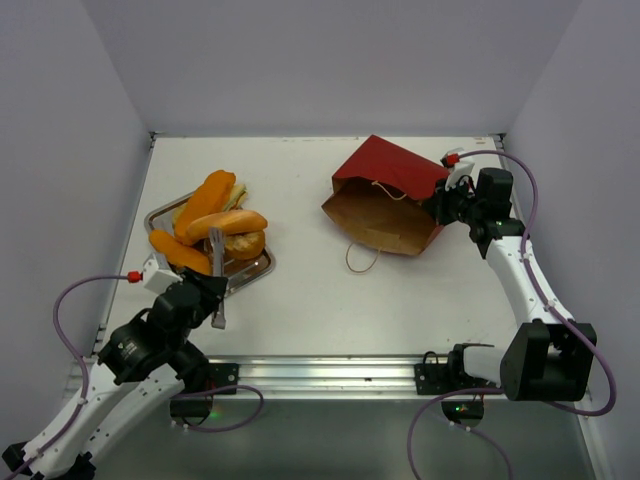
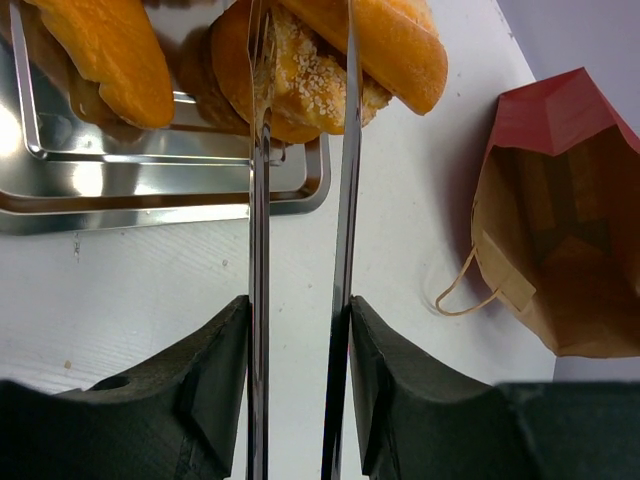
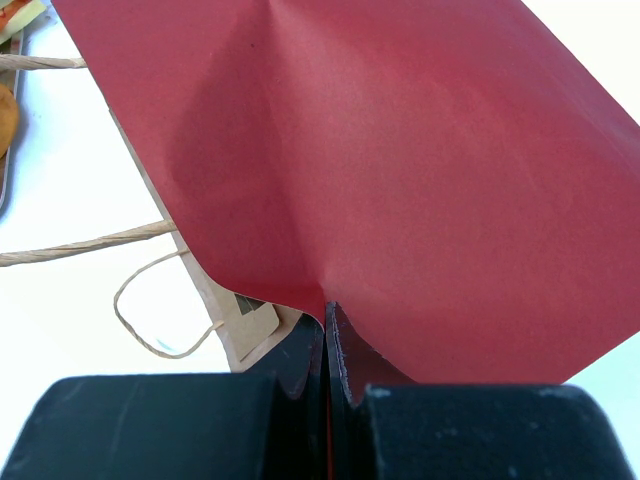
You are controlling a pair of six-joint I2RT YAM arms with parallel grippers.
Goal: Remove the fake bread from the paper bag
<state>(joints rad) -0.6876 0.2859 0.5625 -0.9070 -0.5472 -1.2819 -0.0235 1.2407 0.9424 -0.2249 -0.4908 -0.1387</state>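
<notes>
The fake bread [image 1: 215, 225] lies piled on a square metal tray [image 1: 262, 268] at the left: long golden-orange rolls [image 2: 390, 40] and a seeded round bun [image 2: 300, 80]. My left gripper [image 2: 298, 330] holds metal tongs [image 2: 258, 200], whose tips reach the bun at the tray's near edge, one arm on each side of it. The dark red paper bag [image 1: 385, 200] lies on its side at the right, brown mouth facing the front. No bread shows inside it [image 2: 560, 230]. My right gripper [image 3: 326, 320] is shut on the bag's red edge [image 3: 400, 150].
The bag's tan cord handles [image 1: 358, 258] trail onto the white table toward the middle. White walls enclose the table at the back and both sides. A metal rail [image 1: 320, 372] runs along the near edge.
</notes>
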